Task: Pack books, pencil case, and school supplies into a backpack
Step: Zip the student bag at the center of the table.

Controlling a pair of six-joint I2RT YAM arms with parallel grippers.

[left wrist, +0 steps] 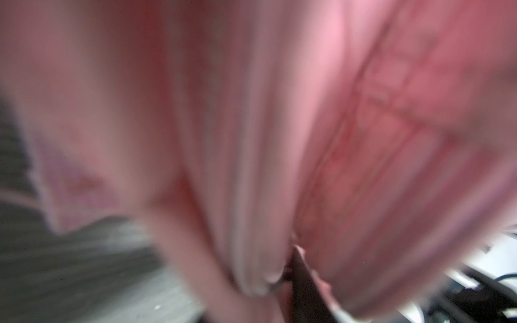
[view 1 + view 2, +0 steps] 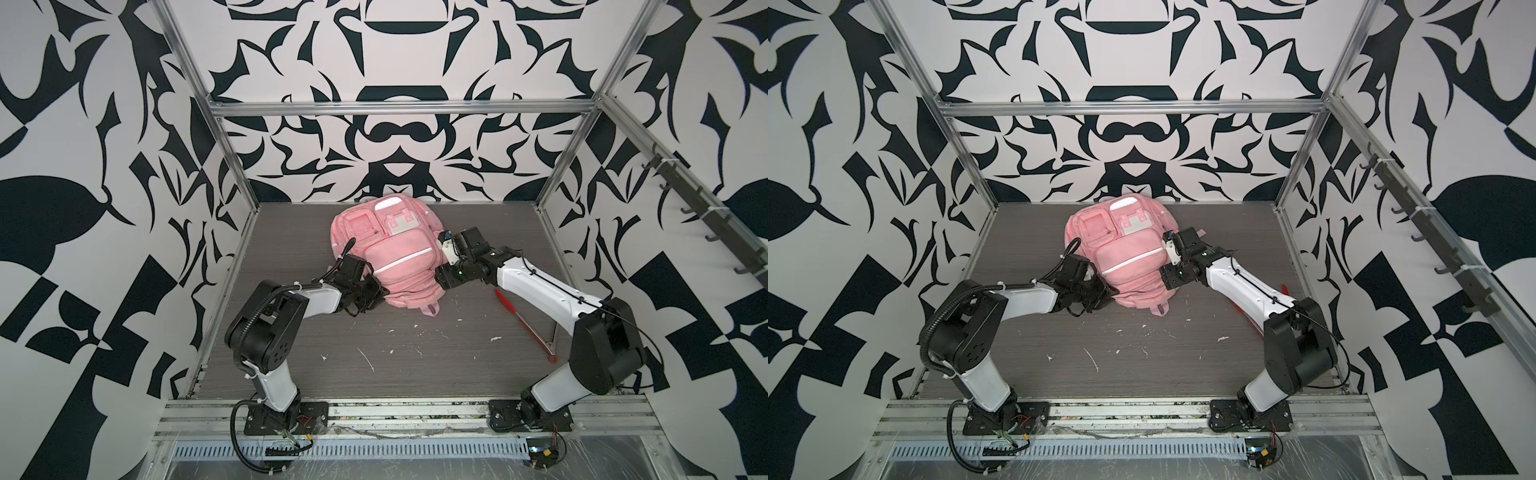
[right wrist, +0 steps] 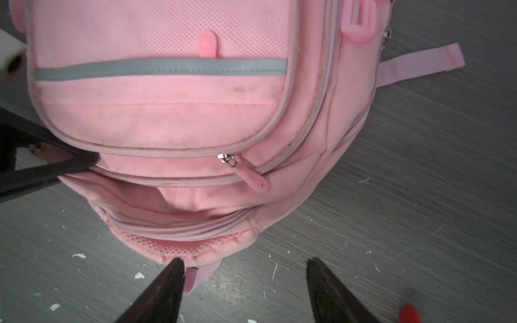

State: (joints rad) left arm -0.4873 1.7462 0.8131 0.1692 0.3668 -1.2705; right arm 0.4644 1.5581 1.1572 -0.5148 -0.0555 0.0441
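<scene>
The open near strip of the desk carries white flecks. From its near edge the left arm and right arm rise, elbows out, forearms angled inward. The left claw is pinched tight on the backpack at its near-left seam. The right claw is spread wide at the near-right corner, gripping nothing. A pair of red tongs lies further right. The backpack lies pockets-up, its far end just short of the back wall, with open desk on either side.

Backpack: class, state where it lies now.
In both top views the pink backpack lies on the table near the back wall, between the left gripper, pinching it, and the open right gripper.
</scene>
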